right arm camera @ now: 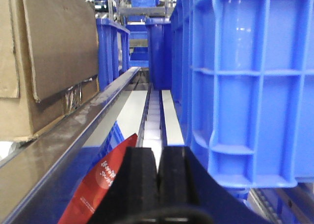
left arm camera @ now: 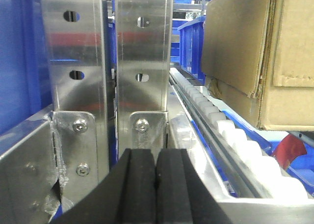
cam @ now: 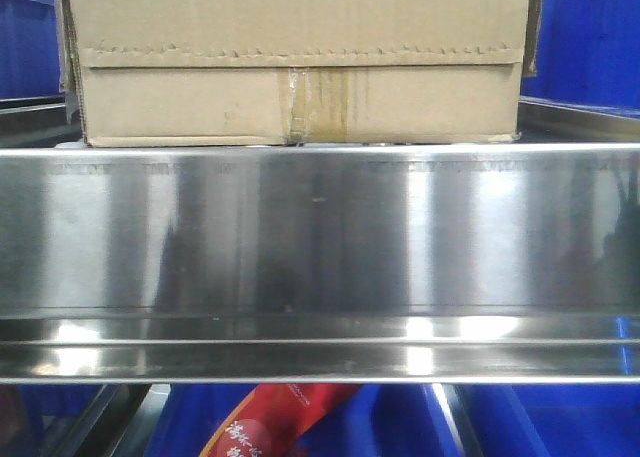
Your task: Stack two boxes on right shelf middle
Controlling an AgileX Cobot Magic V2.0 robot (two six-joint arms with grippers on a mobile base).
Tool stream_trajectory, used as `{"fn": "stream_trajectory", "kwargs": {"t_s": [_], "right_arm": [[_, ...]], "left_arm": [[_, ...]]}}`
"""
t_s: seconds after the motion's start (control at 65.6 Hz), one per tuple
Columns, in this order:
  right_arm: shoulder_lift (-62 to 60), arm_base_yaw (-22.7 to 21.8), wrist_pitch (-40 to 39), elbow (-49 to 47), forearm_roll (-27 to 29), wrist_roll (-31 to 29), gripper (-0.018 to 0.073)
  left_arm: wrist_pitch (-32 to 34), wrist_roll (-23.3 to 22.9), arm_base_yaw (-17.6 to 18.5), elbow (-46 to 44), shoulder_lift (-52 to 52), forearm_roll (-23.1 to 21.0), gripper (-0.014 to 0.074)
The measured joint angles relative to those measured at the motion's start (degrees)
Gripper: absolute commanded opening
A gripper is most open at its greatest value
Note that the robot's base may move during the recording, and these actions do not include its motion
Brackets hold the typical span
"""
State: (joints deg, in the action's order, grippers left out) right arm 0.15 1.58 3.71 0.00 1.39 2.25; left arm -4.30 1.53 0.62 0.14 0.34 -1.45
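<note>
One box on shelf

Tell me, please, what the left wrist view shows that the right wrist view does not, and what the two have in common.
Only the left wrist view shows the steel uprights with slots and bolts, and a track of white rollers running under the box.

Only the right wrist view shows the big blue bin close on its right side.

Both show the tan cardboard box, a red packet, and a gripper shut on nothing: the left gripper, the right gripper.
</note>
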Motion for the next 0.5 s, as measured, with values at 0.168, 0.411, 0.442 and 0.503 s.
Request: {"fn": "stream_trajectory", "kwargs": {"t_s": [0.168, 0.411, 0.442, 0.503], "right_arm": [[0.01, 0.00, -0.20, 0.00, 0.00, -0.22, -0.0154], [0.01, 0.00, -0.20, 0.00, 0.00, -0.22, -0.0154], [0.01, 0.00, -0.20, 0.00, 0.00, -0.22, -0.0154], [0.01, 0.00, -0.20, 0.00, 0.00, -0.22, -0.0154]], "left_arm": [[0.00, 0.00, 0.00, 0.00, 0.00, 0.00, -0.0111], [0.00, 0.00, 0.00, 0.00, 0.00, 0.00, -0.0111], [0.00, 0.00, 0.00, 0.00, 0.00, 0.00, -0.0111], [0.00, 0.00, 0.00, 0.00, 0.00, 0.00, -0.0111]]}}
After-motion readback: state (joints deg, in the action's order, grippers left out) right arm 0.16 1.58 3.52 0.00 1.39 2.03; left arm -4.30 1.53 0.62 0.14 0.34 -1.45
